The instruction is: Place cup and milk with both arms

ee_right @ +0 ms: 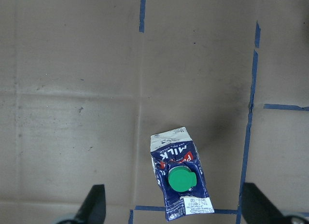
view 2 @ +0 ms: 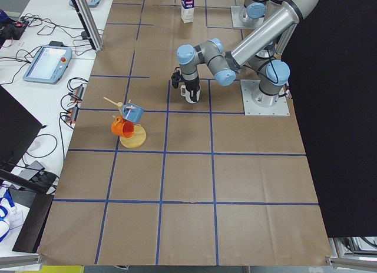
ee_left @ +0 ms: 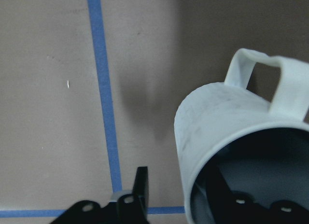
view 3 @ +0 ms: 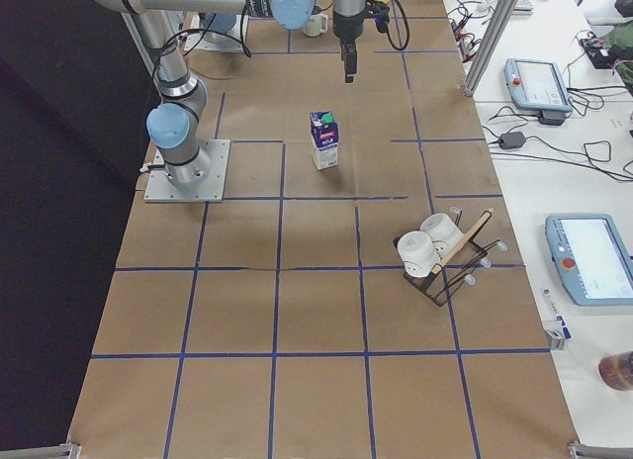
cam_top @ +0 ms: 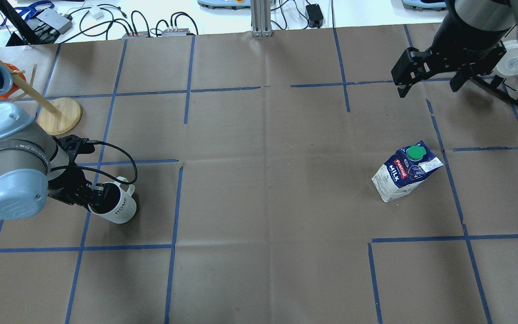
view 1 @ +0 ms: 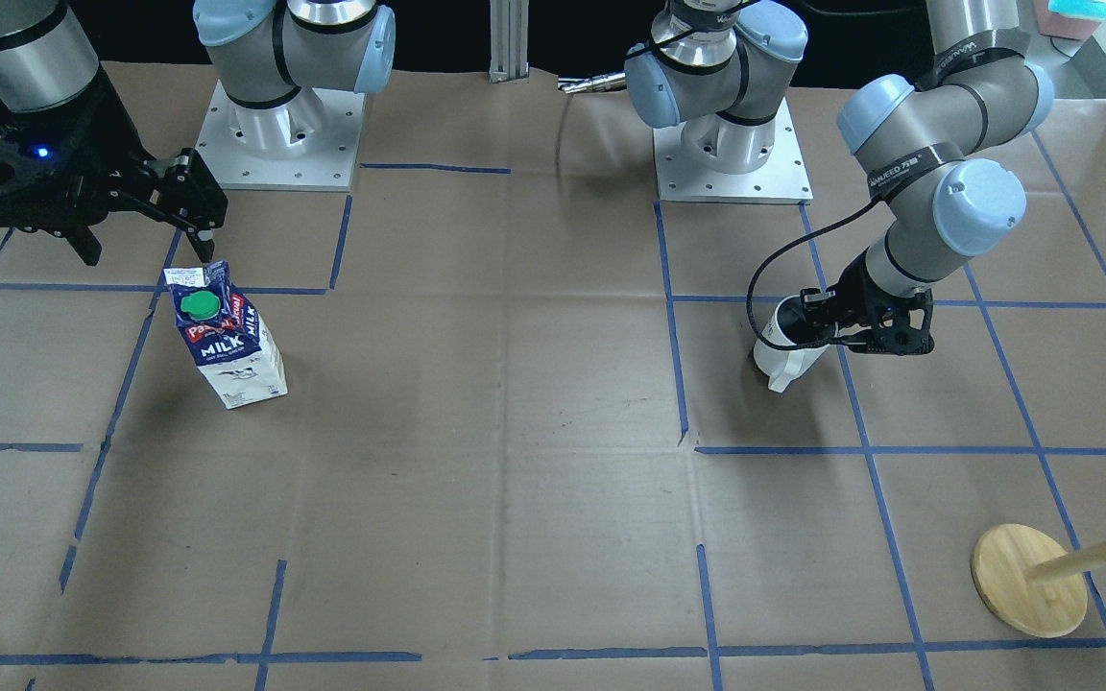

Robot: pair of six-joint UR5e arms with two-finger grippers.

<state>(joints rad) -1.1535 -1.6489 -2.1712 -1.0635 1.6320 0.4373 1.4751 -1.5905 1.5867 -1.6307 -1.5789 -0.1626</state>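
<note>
The cup (cam_top: 117,204), a white mug with a dark inside, stands upright on the brown table and also shows in the front view (view 1: 788,350). My left gripper (cam_top: 98,196) is closing on its rim, one finger inside and one outside. In the left wrist view the cup (ee_left: 227,127) fills the right side, handle pointing away. The milk (cam_top: 406,173) stands upright and alone, blue top and green cap, seen also in the front view (view 1: 227,336) and the right wrist view (ee_right: 177,185). My right gripper (cam_top: 430,85) is open, empty, high above and beyond the milk.
A wooden mug tree (cam_top: 59,114) with a blue and an orange cup stands beyond the left arm. A black rack with white cups (view 3: 435,253) stands at the right end. The two arm bases (view 1: 279,134) (view 1: 731,144) sit at the robot's edge. Blue tape lines cross the table.
</note>
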